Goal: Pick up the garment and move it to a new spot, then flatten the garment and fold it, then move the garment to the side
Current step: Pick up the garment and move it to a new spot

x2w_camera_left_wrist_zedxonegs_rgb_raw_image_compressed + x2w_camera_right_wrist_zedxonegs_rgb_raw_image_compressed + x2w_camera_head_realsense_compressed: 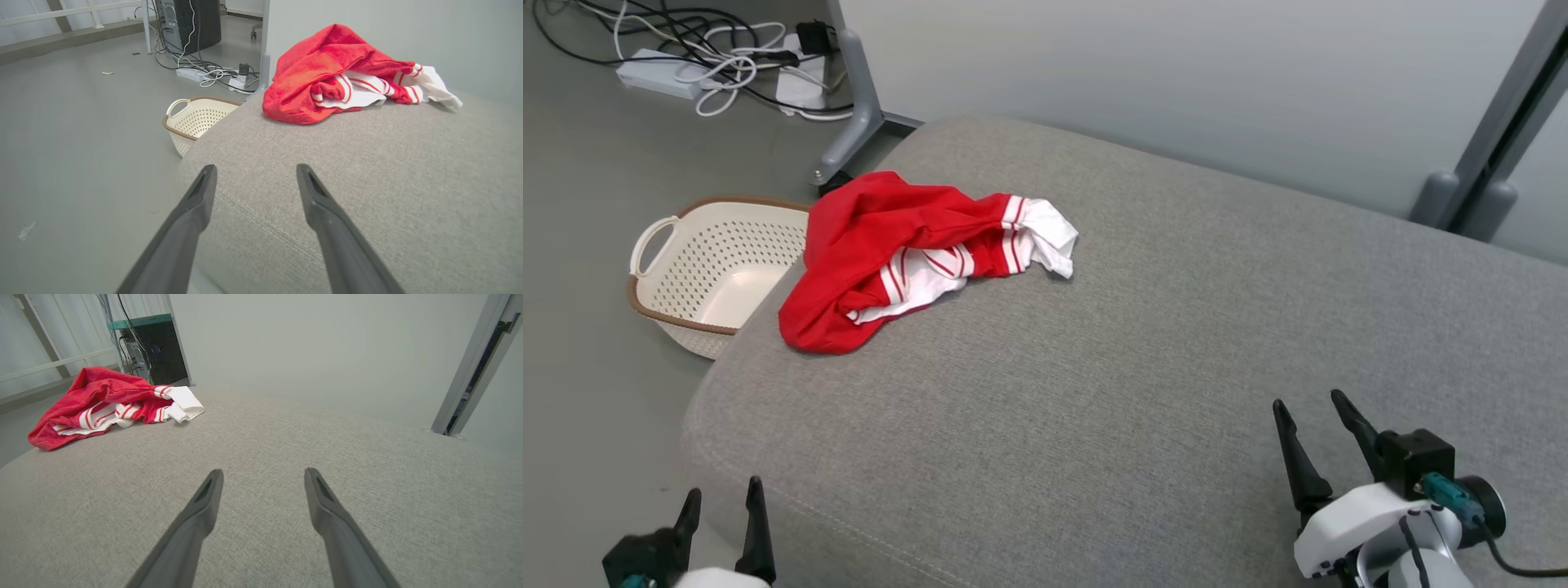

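Though crumpled, garment (882,245) near basket (200,116)

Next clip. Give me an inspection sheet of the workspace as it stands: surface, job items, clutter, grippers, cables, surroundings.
Surface: grey fabric cushion, stitched seam along its near edge.
Job's things: red and white garment, crumpled in a heap at the cushion's far left, not held.
Clutter: cream perforated basket on the floor beside the cushion's left edge.
Grippers: left gripper open at the near left corner; right gripper open over the near right; both apart from the garment.
Cables: black and white cables tangled around a power strip on the floor.
Surroundings: pale partition, grey metal leg, dark computer tower.
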`<state>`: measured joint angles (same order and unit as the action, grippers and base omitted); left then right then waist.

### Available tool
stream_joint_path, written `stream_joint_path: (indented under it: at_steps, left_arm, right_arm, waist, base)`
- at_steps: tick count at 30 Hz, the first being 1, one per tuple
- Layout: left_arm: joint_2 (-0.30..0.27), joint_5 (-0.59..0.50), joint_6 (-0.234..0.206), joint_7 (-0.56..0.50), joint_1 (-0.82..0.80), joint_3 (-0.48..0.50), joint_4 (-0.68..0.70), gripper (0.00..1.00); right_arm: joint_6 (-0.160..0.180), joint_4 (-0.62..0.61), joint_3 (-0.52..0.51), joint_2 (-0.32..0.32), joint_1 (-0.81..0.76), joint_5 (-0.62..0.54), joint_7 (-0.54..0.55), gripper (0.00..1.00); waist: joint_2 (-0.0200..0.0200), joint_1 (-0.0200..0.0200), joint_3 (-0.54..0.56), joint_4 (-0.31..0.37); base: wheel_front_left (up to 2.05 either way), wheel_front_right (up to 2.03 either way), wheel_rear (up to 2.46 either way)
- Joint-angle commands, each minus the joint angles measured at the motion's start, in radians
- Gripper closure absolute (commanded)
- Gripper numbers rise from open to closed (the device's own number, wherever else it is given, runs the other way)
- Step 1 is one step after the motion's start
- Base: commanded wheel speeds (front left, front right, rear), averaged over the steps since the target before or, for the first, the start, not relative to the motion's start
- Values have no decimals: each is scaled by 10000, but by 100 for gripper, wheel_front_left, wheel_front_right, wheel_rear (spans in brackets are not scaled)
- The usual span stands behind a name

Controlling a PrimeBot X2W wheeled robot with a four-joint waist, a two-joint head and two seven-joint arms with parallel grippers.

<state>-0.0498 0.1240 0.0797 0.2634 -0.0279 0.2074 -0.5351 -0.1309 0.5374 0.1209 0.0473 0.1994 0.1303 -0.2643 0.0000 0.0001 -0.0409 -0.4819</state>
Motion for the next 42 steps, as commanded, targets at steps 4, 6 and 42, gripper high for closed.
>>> stream_joint_path:
  at_steps: [4, 6, 42]
  left_arm:
    - [-158, 229, 265, 18, -1053, 61, -587, 0]
    - [-276, 224, 350, 19, -1554, -41, -812, 0]
    - [-3529, 979, -336, -1, -8518, -1998, -6720, 100]
  right_arm:
    - [3, -80, -175, 73, 362, -390, -1, 0]
    - [3, -191, -263, 73, 503, -568, -1, 0]
    - [3, -1451, -584, 387, 2068, -1360, 12, 0]
  waist:
    - [0, -1, -701, 511]
    - [0, -1, -1002, 707]
    - [0, -1, -4089, 3175]
  base:
    - [0, 0, 0]
    - [0, 0, 0]
    - [0, 0, 0]
